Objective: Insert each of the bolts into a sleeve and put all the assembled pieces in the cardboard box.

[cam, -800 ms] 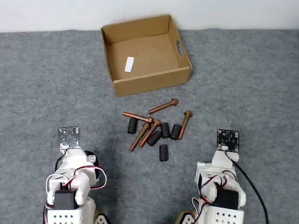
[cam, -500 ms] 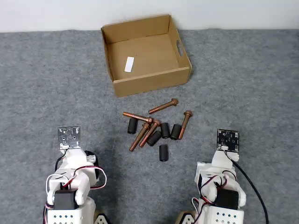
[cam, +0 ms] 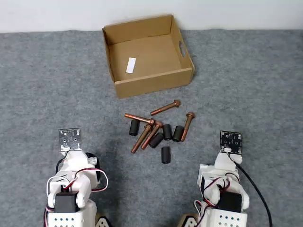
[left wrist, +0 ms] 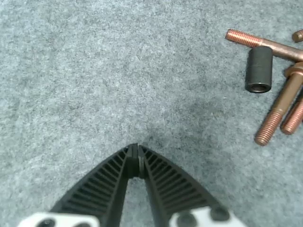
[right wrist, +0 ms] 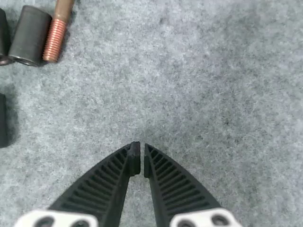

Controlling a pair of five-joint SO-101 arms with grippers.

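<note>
Both arms were folded at the near edge of the bench. The left gripper and the right gripper were each closed tip to tip, held nothing, and hung over bare grey covering.

Toward mid-bench lay the loose parts. A lone sleeve was nearest the arms and apart from the rest. Beyond it were four more sleeves and five bolts. Two of these bolts lay side by side and touching, and a third ended close to their heads. The outer bolt, on the side toward the right edge, lay just beside a sleeve.

Farthest off, near the far edge, the cardboard box stood open with a white label on its floor.

No bolt sat in a sleeve, so the task was judged to be at its first pick. For this step each gripper would need to open fully before descending. The lone sleeve and the outer bolt looked the easiest pair, since reaching into the touching bolts risked rolling them. The bolt is best grasped near its head, leaving the thread free. The sleeve is best grasped across its body with the bore unobstructed and in line with the bolt.
</note>
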